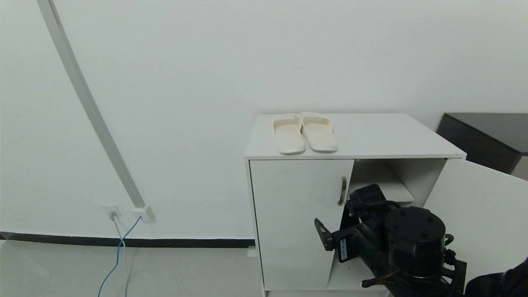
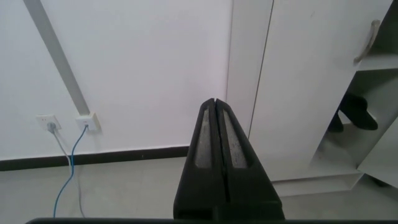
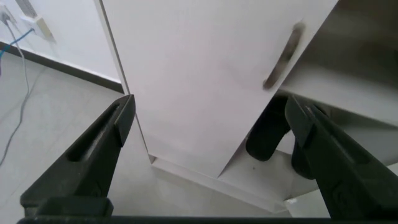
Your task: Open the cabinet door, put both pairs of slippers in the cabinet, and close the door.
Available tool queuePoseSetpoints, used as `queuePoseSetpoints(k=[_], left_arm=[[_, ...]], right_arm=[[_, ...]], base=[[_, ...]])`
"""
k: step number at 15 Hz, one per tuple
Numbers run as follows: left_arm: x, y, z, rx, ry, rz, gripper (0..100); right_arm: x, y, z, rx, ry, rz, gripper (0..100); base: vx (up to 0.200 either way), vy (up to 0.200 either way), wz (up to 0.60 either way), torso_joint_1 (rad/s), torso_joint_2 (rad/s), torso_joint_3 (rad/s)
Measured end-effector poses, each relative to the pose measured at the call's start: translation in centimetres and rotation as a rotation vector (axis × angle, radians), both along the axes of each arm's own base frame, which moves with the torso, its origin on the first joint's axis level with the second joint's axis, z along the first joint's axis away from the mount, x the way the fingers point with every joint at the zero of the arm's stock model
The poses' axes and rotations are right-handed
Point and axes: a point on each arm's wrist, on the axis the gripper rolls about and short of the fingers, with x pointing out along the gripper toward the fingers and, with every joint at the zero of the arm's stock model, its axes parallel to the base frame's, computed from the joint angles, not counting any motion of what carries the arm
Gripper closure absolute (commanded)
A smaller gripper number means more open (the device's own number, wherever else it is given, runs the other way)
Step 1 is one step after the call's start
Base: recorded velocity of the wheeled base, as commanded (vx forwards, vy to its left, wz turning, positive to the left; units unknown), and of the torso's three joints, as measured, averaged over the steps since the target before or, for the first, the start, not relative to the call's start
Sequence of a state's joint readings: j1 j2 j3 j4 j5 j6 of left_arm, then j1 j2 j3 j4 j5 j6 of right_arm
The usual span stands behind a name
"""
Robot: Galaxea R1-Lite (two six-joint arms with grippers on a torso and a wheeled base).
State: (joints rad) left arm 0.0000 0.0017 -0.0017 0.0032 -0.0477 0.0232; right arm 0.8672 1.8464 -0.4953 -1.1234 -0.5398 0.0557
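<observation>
A pair of cream slippers (image 1: 304, 132) lies side by side on top of the white cabinet (image 1: 383, 136). The cabinet's left door (image 1: 297, 218) is closed and carries a metal handle (image 1: 342, 190); its right door (image 1: 482, 214) is swung open. A pair of dark slippers (image 3: 268, 132) sits on the bottom shelf inside, also seen from the left wrist as dark slippers (image 2: 357, 112). My right gripper (image 3: 211, 155) is open and empty, in front of the open compartment near the handle; the head view shows it as the right gripper (image 1: 365, 200). My left gripper (image 2: 214, 146) is shut and empty, well left of the cabinet.
An inner shelf (image 1: 383, 192) divides the open compartment. A dark piece of furniture (image 1: 482, 136) stands right of the cabinet. Wall sockets with a blue and a grey cable (image 1: 119, 243) sit low on the wall to the left, under a slanted conduit (image 1: 90, 107). Bare floor lies left of the cabinet.
</observation>
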Motion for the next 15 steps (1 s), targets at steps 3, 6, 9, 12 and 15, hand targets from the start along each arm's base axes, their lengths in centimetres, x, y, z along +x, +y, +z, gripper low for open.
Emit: queuePoseSetpoints(k=[3,6,9,12,15], left_arm=[[0.0,0.0,0.0,0.000,0.000,0.000,100],[0.0,0.0,0.0,0.005,-0.002,-0.001,100],[0.0,0.0,0.0,0.002,-0.002,-0.001,100],[0.0,0.0,0.0,0.003,-0.002,-0.001,100],[0.0,0.0,0.0,0.003,-0.002,0.000,100]], right_arm=[[0.0,0.0,0.1,0.002,-0.002,0.001,0],[0.0,0.0,0.1,0.003,0.000,0.002,0],[-0.1,-0.1,-0.2,-0.006,0.008,0.001,0],[0.4,0.4,-0.3,0.000,0.007,0.012,0],[2.6,2.0,0.6,0.018,-0.006,-0.011,0]], base=[[0.000,0.000,0.00,0.220,-0.55,-0.321],[0.000,0.000,0.00,0.248,-0.57,-0.321],[0.000,0.000,0.00,0.271,-0.61,-0.341],[0.000,0.000,0.00,0.207,-0.46,-0.246],[0.000,0.000,0.00,0.176,-0.38,-0.206]])
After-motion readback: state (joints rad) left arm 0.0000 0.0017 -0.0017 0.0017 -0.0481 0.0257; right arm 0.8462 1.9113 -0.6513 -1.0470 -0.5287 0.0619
